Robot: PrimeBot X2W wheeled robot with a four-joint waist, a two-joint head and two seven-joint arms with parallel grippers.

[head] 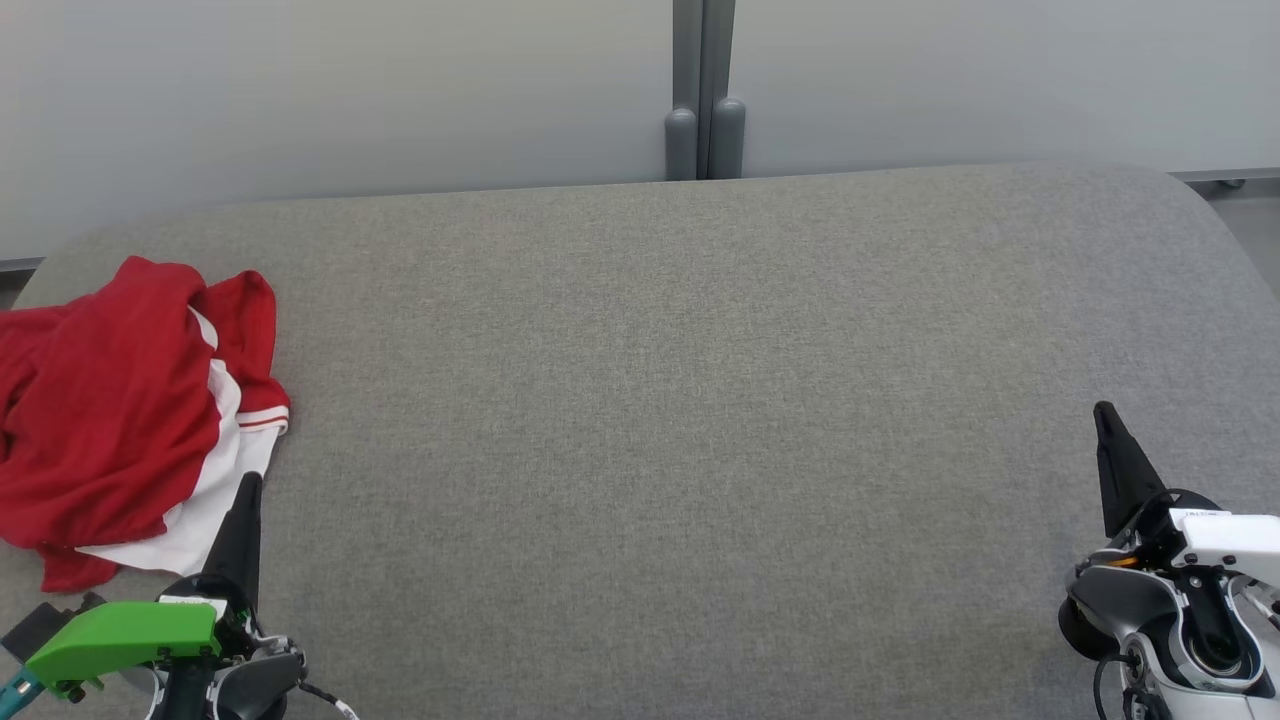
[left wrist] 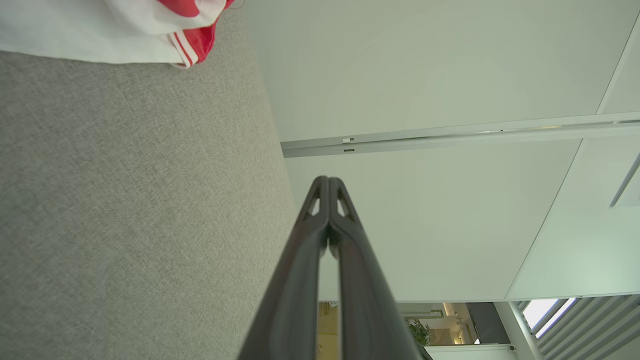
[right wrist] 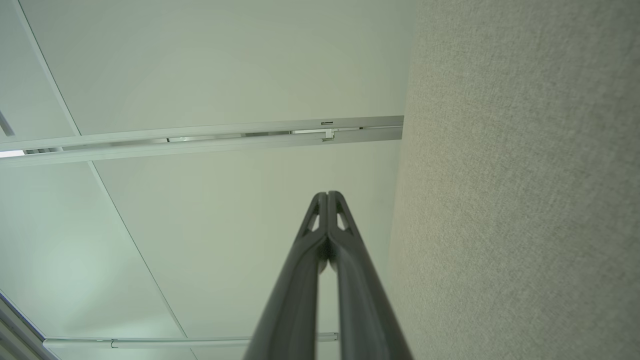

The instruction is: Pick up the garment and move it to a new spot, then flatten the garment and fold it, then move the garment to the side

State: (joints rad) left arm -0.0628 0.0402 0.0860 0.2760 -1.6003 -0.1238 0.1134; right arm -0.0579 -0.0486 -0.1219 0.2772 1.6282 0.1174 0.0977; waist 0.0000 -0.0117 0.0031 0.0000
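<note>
The robot's left end effector [head: 247, 497], its two dark fingers pressed together and holding nothing, rests low over the grey counter [head: 700, 400], its tip just beside the white hem of a crumpled red-and-white garment [head: 100, 410]. The heap lies ahead of that end effector and out to its left, bunched at the counter's left end with a striped cuff turned toward the bare middle. Well apart, at the far right of the counter, the right end effector [head: 1108, 425] is likewise pressed shut and empty, fingers pointing away from the robot, with only bare fabric around it. Beyond both, the counter's rounded far edge meets a pale wall [head: 350, 90] split by a grey post [head: 705, 90]. By the look of things the first step, picking up the garment, has not begun: the cloth sits untouched and unfolded. The next move likely falls to the left arm, which would need to spread its fingers, reach a little forward and to its left into the pile, and pinch a good fold of cloth before carrying it toward the open middle. A shallow bite could take just one layer and let the rest trail.
</note>
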